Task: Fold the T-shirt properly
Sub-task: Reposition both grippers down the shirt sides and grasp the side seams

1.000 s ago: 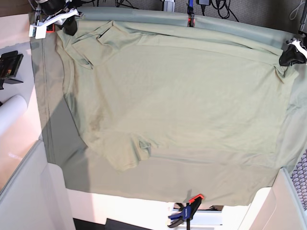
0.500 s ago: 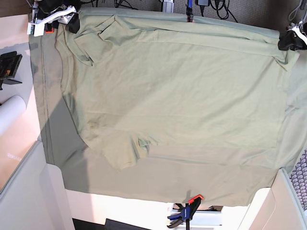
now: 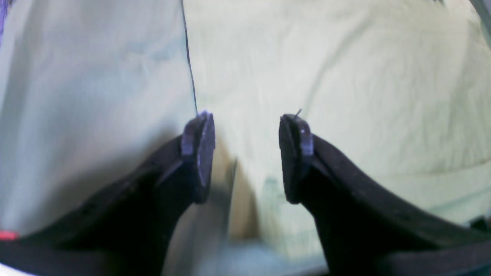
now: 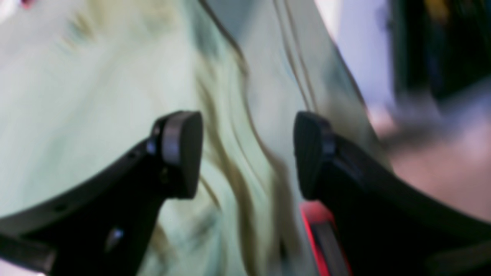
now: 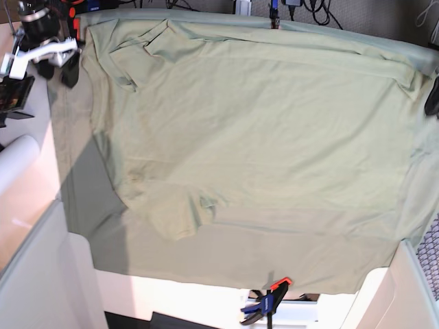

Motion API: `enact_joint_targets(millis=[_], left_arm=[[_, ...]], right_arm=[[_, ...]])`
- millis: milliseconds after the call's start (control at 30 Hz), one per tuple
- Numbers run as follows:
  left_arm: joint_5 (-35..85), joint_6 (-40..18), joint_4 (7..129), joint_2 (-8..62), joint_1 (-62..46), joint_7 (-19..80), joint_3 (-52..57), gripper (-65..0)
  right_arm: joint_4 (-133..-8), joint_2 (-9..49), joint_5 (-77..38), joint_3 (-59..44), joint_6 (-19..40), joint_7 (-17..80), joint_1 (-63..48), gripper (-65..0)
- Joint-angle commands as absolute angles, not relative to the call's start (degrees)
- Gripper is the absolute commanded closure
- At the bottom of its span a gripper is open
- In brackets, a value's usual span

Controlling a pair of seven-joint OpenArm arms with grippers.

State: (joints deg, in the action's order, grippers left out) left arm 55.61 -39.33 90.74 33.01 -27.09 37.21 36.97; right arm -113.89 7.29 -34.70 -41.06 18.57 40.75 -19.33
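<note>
With both arms drawn off to opposite sides, the T-shirt [image 5: 254,130] lies spread flat between them for folding; left gripper [image 3: 245,155] and right gripper [image 4: 247,153] gape wide, holding nothing.

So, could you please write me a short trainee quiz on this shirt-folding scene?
1. True or false: the left gripper is shut on the T-shirt.
2. In the base view, which sleeve lies folded onto the shirt's body?
A. the near one
B. the far one
C. neither
3. Fill in: at the table's near edge a blue and red ____ holds the tablecloth.

Key:
1. False. Both the left gripper and the right gripper are open, with nothing between the pads.
2. B. The near sleeve sticks out toward the near edge.
3. clamp
</note>
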Motion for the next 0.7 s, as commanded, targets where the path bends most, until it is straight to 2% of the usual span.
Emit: enact_joint_targets(millis=[0,133,233,500,667], left_arm=[[55.9,-40.0,91.5,34.3,-25.7,35.7,37.5,-30.8],[55.4,-40.0,91.5,34.3,-22.1,35.7,37.4,-30.8],[54.1,-40.0,91.5,34.6,-20.1,35.4,35.4,-30.8],[46.6,-40.0,91.4,35.0,-19.8,30.1,26.8,-30.8],[46.2,-40.0,91.4,35.0,-19.7,29.7,26.7,-30.8]], right_arm=[[-114.1,7.9,-34.4,-41.2,18.2,38.7,-17.6,-37.5],[-109.8,8.0,-31.6,-39.7,18.2,36.1,-8.9,-37.5],[-101.8,9.3,-28.9,-36.2,18.2,34.3,-0.8,-37.5],[-67.5,13.3,-17.3,-26.8,17.4,25.5,22.6,-37.5],[-50.2,13.8,-15.2,-24.9,16.5,23.9,31.3,-37.5]])
